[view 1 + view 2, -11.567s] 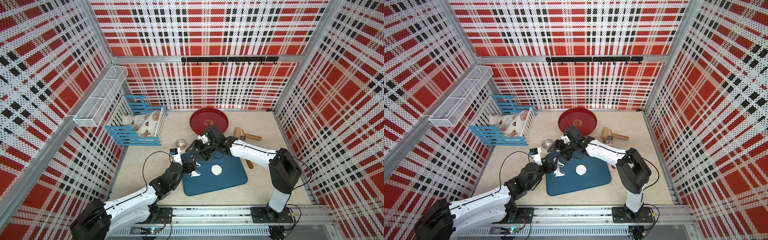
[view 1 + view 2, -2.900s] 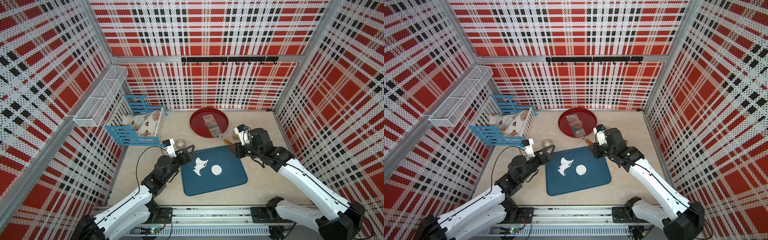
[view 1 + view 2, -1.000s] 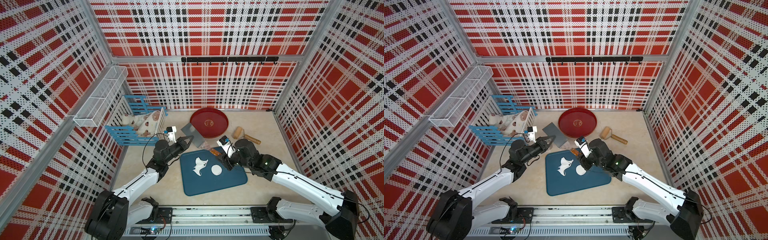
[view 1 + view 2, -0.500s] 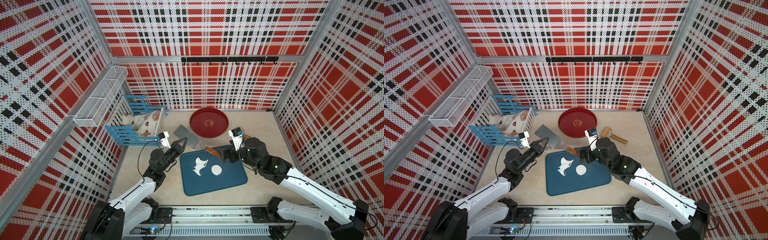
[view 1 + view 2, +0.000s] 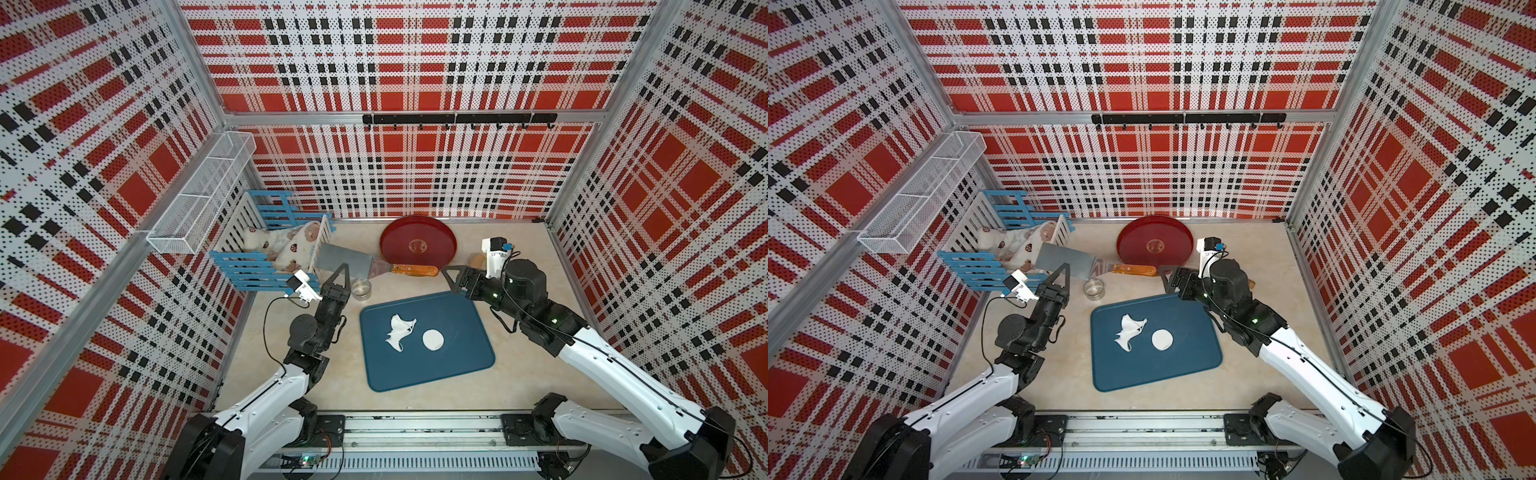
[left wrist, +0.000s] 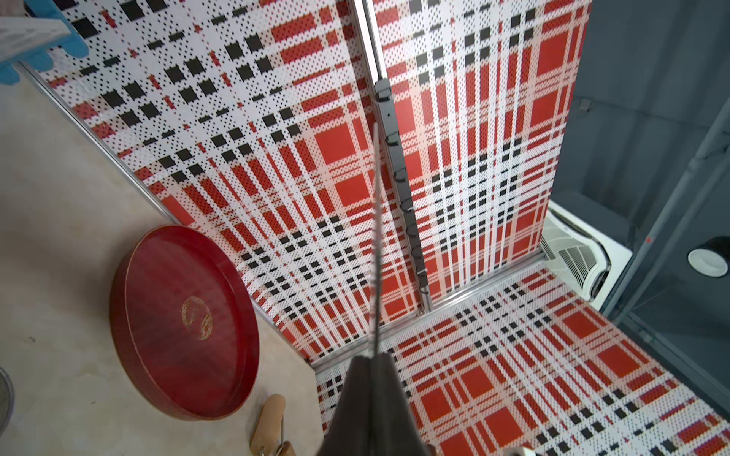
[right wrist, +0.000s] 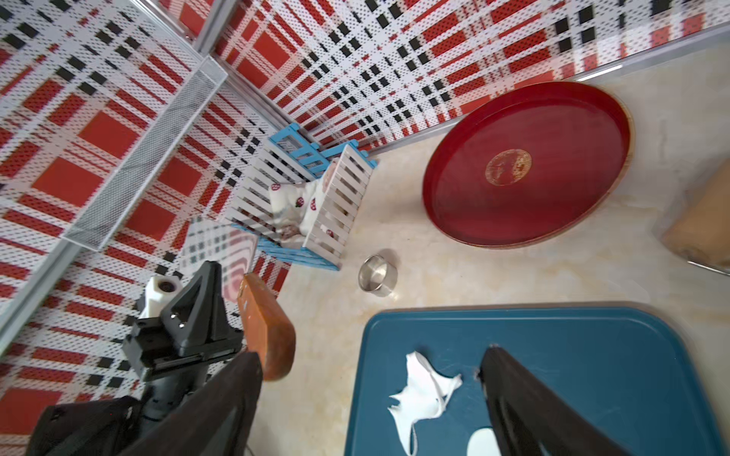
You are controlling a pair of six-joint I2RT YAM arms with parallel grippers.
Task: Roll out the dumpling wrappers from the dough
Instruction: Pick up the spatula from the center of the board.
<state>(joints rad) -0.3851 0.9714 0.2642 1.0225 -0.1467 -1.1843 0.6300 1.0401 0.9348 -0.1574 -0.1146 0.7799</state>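
A blue mat (image 5: 457,361) lies on the beige worktop (image 5: 478,395) between red plaid walls (image 5: 415,174). On it are 1 round dumpling wrapper (image 5: 433,340) and, just beside, the torn dough (image 5: 399,332). Past the mat's far edge, the left pincer (image 5: 341,271) clenches the scraper (image 5: 353,259); the right pincer (image 5: 452,277) is released.

Red tray (image 5: 399,245) at back wall; scraper (image 5: 353,262), metal ring (image 5: 360,289) near blue mat (image 5: 457,328).

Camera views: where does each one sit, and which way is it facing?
Top views: high at front, looking down at blue tray; left arm, right arm show.
Left wrist: aims at back wall, red dish; shut left pincer grips scraper.
Right wrist: aims at tray and dough; open right pincer shows.
All share the red dish.
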